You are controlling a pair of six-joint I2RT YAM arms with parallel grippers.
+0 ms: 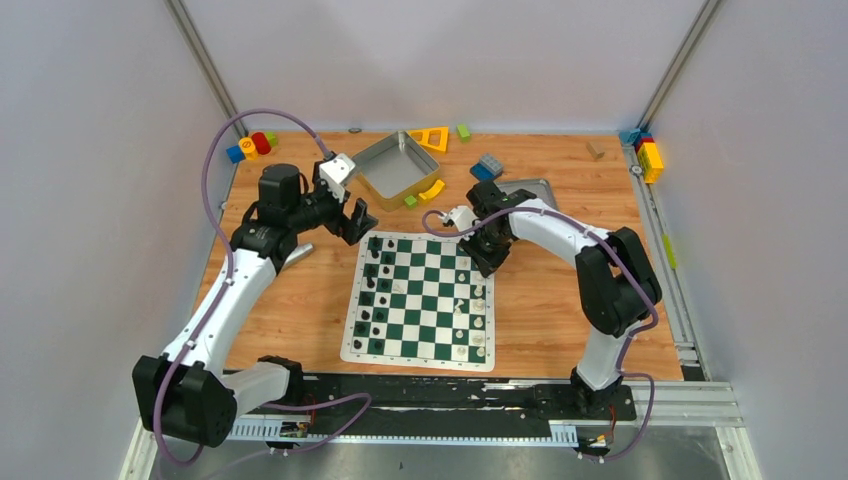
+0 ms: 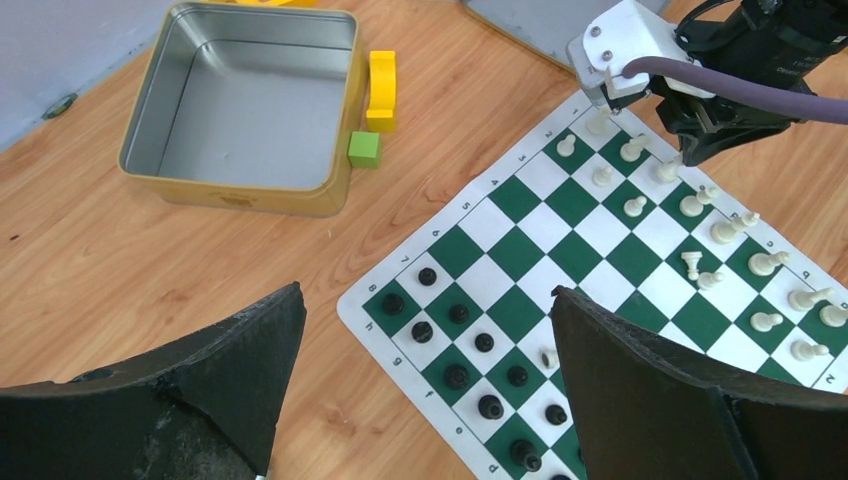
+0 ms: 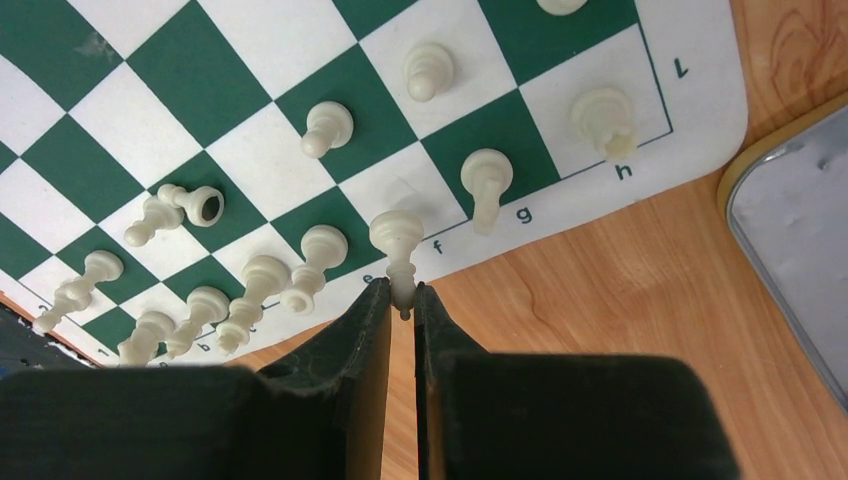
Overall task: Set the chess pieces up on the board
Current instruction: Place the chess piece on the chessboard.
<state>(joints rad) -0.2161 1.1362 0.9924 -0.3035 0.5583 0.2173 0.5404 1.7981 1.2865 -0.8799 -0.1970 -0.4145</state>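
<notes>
A: Where are the chess pieces [image 1: 376,292]?
B: On the board [image 1: 420,300], which lies flat in the middle of the table [image 1: 290,300]. The black pieces [image 2: 458,376] stand along its left side and the cream pieces [image 2: 765,262] along its right.

A: Is any of them in a grip?
B: Yes. The right fingers [image 3: 360,350] are nearly together, pinching a cream chessman [image 3: 397,235] by its narrow end. It is at the board's right edge toward the far corner, by the letters e and f. I cannot tell whether it touches the mat.

A: Anything odd nearby?
B: A toppled piece [image 3: 170,212] lies on its side with its hollow base showing, among upright neighbours.

A: And the other arm?
B: The left fingers [image 2: 230,350] are spread wide with nothing between them. They hover by the board's far left corner.

A: What lies beyond the board?
B: An open metal tin [image 2: 240,190] sits on the table past that corner. A yellow block [image 2: 381,90] and a green cube [image 2: 364,149] are just beside its wall. A flat grey tray [image 3: 800,250] lies near the board's far right corner.
</notes>
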